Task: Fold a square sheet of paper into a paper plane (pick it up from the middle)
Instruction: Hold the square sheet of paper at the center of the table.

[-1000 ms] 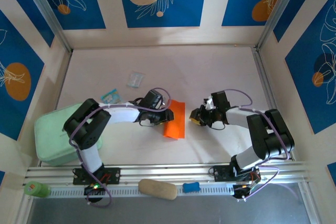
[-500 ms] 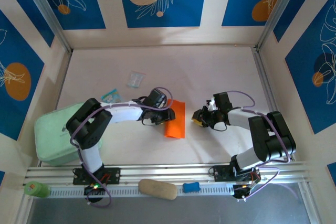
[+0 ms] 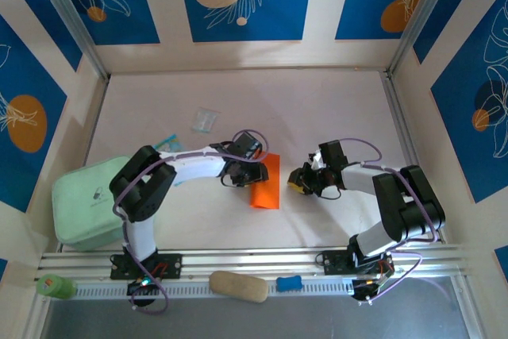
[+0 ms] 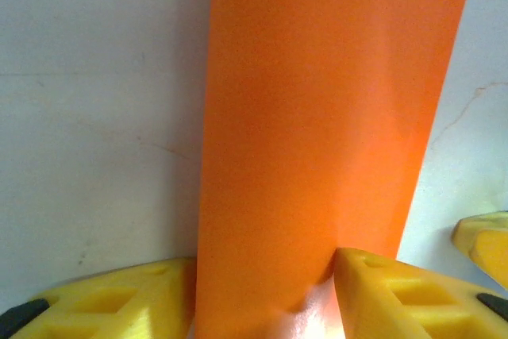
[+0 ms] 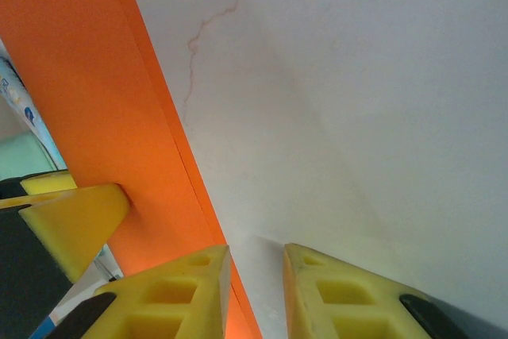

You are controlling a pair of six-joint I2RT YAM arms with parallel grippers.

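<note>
Left pincer [image 3: 252, 172] now astride orange sheet [image 3: 267, 184]

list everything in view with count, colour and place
paper: 1, orange, table centre, between the tools
pad: 1, mint green, near left
packet: 1, blue and white, left of centre, partly under the left arm
wrapper: 1, clear, beyond the packet
lump: 1, tan, front rail
clip: 1, blue, front rail
green item: 1, front rail, far left
left tool: 1, yellow, open, astride the paper
right tool: 1, yellow, slightly open, at the paper's right edge
</note>
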